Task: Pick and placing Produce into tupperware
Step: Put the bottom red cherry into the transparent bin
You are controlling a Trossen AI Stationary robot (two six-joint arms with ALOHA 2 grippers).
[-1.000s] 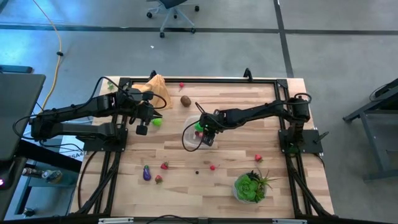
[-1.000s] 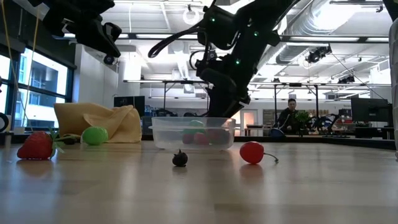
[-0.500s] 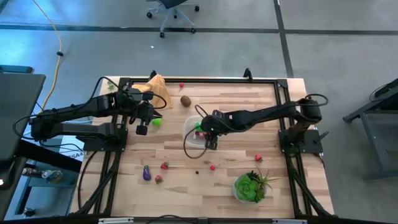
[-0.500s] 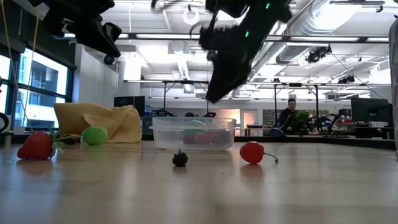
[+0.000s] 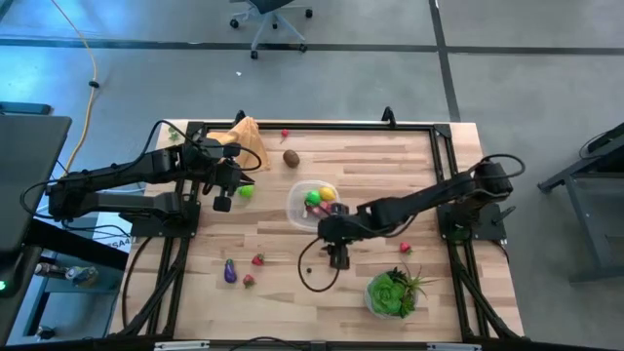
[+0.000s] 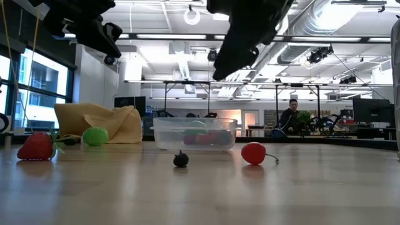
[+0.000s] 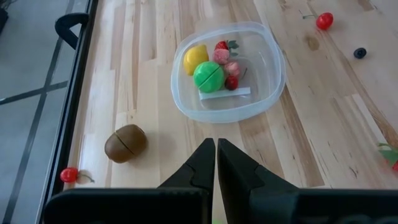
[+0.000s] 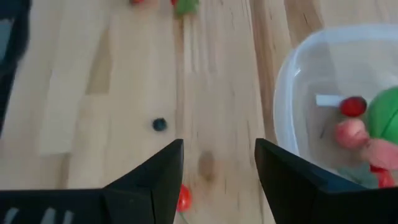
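Moved: my right gripper [image 5: 337, 255] has left the tupperware [image 5: 295, 208], fingers spread, empty.
Left gripper [image 5: 223, 204]: clenched, parked.
Done: lemon [image 7: 195, 59], lime [image 7: 208, 76], berries inside.
Left: kiwi [image 5: 291, 157], eggplant [image 5: 230, 272], scattered berries.

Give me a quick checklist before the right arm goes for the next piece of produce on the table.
1. right gripper open and empty: ok.
2. right gripper clear of the tupperware, out over bare table: ok.
3. Next target in reach: a red cherry lies by the right fingers, a small dark berry farther off: ok.
4. Tupperware upright, holding the lime, lemon and red pieces: ok.
5. left gripper shut, parked back near the kiwi, out of the way: ok.
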